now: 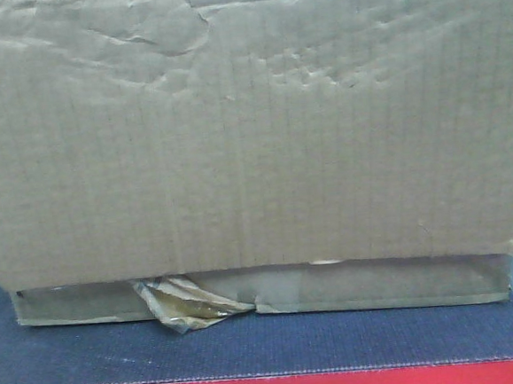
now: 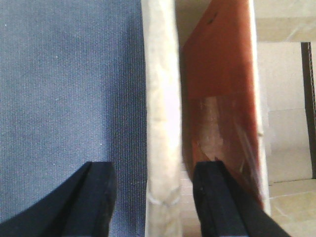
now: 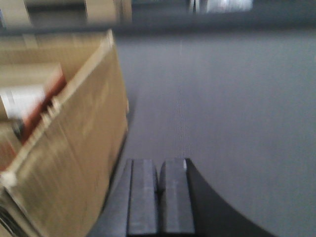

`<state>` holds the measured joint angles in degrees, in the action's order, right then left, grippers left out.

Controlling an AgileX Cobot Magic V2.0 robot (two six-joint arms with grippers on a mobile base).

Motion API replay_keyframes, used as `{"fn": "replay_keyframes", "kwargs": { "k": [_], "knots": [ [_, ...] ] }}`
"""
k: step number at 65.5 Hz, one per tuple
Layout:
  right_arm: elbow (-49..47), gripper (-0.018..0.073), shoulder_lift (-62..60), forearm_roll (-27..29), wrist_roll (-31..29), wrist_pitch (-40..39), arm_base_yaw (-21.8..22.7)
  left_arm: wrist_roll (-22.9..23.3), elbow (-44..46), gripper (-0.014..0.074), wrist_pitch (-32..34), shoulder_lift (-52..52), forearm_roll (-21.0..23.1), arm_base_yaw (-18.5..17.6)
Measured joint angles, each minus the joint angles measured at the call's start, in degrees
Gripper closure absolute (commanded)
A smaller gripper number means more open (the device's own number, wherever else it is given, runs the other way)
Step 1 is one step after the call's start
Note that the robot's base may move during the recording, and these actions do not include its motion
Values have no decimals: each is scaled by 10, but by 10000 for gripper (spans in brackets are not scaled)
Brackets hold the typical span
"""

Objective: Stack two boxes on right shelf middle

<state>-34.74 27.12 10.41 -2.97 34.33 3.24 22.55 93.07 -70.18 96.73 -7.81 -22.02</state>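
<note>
Front-facing view: plain brown box, creased, tape scrap at its lower edge, on a red-edged mat. Left end effector is released, fingers straddling the box wall. Right end effector is clenched empty, box just left of it.

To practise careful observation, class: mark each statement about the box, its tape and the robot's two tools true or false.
1. The box has a creased front face. True.
2. A crumpled tape scrap sits at its lower edge. True.
3. The left tool is shut. False: it is open, astride the box wall.
4. The right tool grips the box. False: it is shut on nothing, beside the box, above the mat.
</note>
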Motion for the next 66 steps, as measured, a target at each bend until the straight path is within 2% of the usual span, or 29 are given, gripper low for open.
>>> {"fn": "replay_keyframes", "kwargs": {
  "k": [12, 32, 41, 47, 55, 66],
  "knots": [
    [-112, 721, 179, 1, 0, 127, 0, 0, 0, 319, 0, 0, 0, 0],
    [-200, 718, 356, 20, 4, 158, 0, 0, 0, 319, 0, 0, 5, 0],
    [-261, 711, 412, 8, 64, 202, -2, 0, 0, 319, 0, 0, 6, 0],
    [-310, 706, 436, -54, 132, 220, -26, 0, 0, 319, 0, 0, 8, 0],
    [-379, 706, 462, -144, 206, 256, -87, 0, 0, 319, 0, 0, 8, 0],
    [-468, 706, 495, -159, 231, 307, -158, 1, 0, 319, 0, 0, 8, 0]
  ]
}}
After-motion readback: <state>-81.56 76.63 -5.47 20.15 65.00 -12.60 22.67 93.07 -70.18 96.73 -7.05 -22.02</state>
